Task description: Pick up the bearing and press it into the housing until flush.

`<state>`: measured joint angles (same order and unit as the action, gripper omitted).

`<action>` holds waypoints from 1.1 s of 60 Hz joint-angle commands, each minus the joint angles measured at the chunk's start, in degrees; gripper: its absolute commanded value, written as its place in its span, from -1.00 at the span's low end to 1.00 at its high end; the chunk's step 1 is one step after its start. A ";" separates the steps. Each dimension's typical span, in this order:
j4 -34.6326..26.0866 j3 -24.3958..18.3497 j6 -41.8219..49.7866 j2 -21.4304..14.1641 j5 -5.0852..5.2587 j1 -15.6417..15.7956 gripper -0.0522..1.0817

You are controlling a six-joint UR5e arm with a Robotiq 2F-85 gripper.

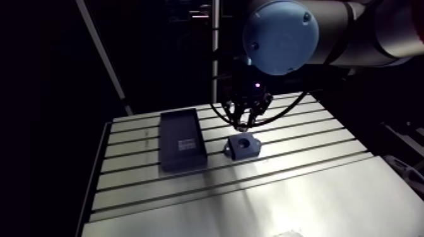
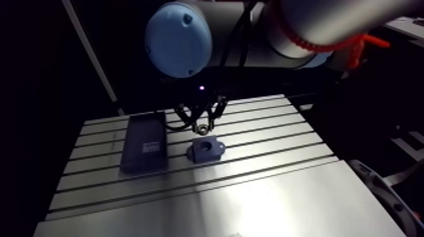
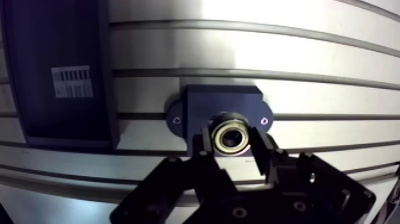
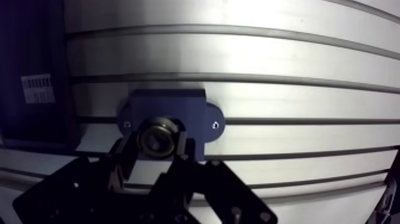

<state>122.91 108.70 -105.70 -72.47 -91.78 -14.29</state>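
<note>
Nearest the wrist camera, the gripper (image 3: 233,144) is seen with its two dark fingers (image 3: 206,143) pinched on the bearing (image 3: 231,136). The bearing is a metal ring, held between the fingertips with its open face turned towards the lens. Just beyond it lies the housing (image 3: 221,100), a dark block with a rounded ear on each side. A small hole is marked in each ear, a detail shown only in the wrist view. Here the bearing is seen laid over the middle of the housing, so the bore is hidden and no gap can be judged.

In the arm view the bore is shown open on the housing's top face (image 2: 206,147). The bearing is seen as a small bright ring (image 2: 202,129) at the fingertips, above the block and apart from it. The housing rests flat on the slotted table (image 1: 284,189).

Beside the housing, a dark shallow tray (image 1: 182,140) is laid lengthwise across the slots. Its white label (image 3: 72,81) is legible as a barcode only in the wrist view.

The wrist is held roughly vertical, gripper pointing down over the housing. The blue joint cap (image 1: 281,28) is seen above it.
</note>
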 commanded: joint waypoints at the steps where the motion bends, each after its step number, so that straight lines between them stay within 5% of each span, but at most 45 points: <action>1: 0.45 0.49 -0.69 0.01 -0.02 -0.48 0.35; 66: 1.52 2.61 -0.59 0.60 -0.02 -0.66 0.35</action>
<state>123.74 110.89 -106.32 -72.12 -91.80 -14.93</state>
